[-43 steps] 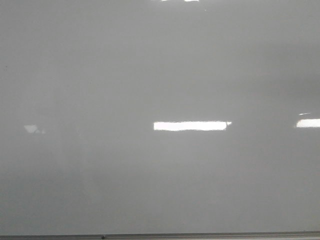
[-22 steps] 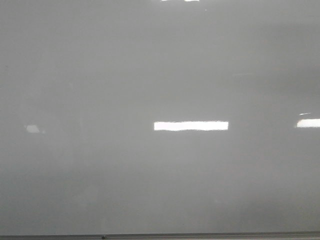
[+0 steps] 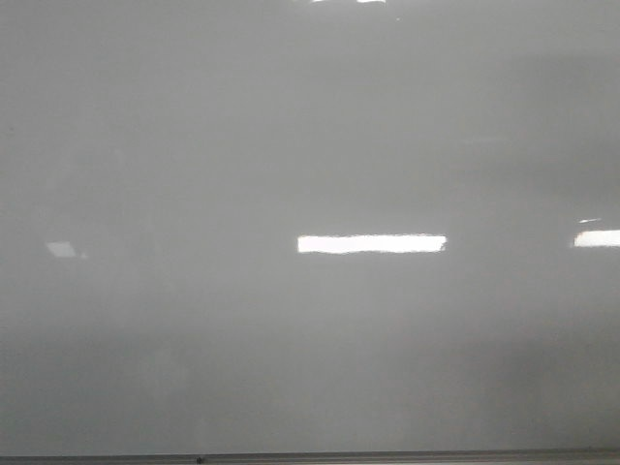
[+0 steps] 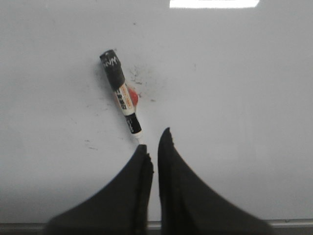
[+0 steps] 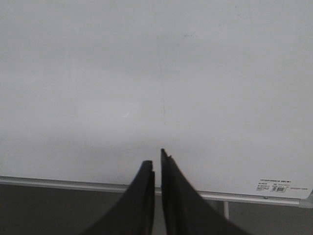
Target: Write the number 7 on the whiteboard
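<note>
The whiteboard fills the front view, glossy pale grey, and no number 7 shows on it in any view. Neither gripper shows in the front view. In the left wrist view a marker with a black cap lies on the whiteboard, its white end just beyond my left gripper. That gripper's jaws are shut with nothing between them. Faint dark smudges mark the board beside the marker. My right gripper is shut and empty over the whiteboard near its lower edge.
A thin metal edge runs along the board's bottom and also shows in the right wrist view. Bright light reflections lie on the board. A small barcode label sits at one corner. A red spot shows beside the marker.
The small faint reflection at the left of the board changes shape slightly. The right end of the bright middle reflection also changes shape, and the lower right of the board is darker.
</note>
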You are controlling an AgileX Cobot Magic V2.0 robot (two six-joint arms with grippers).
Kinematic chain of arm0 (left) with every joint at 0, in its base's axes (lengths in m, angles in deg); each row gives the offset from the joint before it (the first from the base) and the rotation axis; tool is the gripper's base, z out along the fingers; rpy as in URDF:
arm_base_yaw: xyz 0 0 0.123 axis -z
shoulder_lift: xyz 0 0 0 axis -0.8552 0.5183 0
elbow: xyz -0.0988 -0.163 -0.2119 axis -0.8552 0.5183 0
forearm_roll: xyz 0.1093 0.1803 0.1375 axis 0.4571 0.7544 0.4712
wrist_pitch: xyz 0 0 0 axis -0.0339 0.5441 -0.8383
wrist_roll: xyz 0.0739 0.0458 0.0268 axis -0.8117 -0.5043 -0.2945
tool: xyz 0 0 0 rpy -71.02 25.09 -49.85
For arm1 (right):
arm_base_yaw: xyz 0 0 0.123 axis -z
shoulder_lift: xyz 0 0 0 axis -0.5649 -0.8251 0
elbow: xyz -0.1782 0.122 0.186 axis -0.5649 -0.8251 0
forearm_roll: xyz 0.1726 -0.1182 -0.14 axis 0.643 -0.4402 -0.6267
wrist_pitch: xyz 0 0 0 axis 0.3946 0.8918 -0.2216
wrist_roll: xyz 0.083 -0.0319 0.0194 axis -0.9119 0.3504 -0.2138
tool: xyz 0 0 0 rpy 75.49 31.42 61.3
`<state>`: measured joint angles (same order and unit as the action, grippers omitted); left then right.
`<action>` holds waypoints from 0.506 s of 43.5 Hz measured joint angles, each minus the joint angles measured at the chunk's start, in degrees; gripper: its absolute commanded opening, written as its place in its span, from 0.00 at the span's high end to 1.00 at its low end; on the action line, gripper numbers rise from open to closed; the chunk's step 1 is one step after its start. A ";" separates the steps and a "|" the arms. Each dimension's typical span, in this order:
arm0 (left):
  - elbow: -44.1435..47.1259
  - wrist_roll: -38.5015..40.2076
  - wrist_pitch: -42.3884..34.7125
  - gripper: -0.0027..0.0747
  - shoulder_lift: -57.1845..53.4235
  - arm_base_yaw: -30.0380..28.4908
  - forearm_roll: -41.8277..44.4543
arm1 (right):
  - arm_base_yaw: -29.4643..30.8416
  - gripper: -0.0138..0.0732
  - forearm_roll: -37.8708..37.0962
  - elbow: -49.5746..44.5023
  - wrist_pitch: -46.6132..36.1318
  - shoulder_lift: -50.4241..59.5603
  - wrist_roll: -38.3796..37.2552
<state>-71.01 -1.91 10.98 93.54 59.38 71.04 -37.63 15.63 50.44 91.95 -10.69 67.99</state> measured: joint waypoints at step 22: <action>0.00 0.90 -3.92 0.17 18.55 -3.28 -0.30 | 0.00 0.19 0.00 0.00 -1.38 -1.56 0.19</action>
<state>-71.01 -1.01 7.06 112.08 56.10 70.74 -37.63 15.63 50.44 90.57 -12.25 68.19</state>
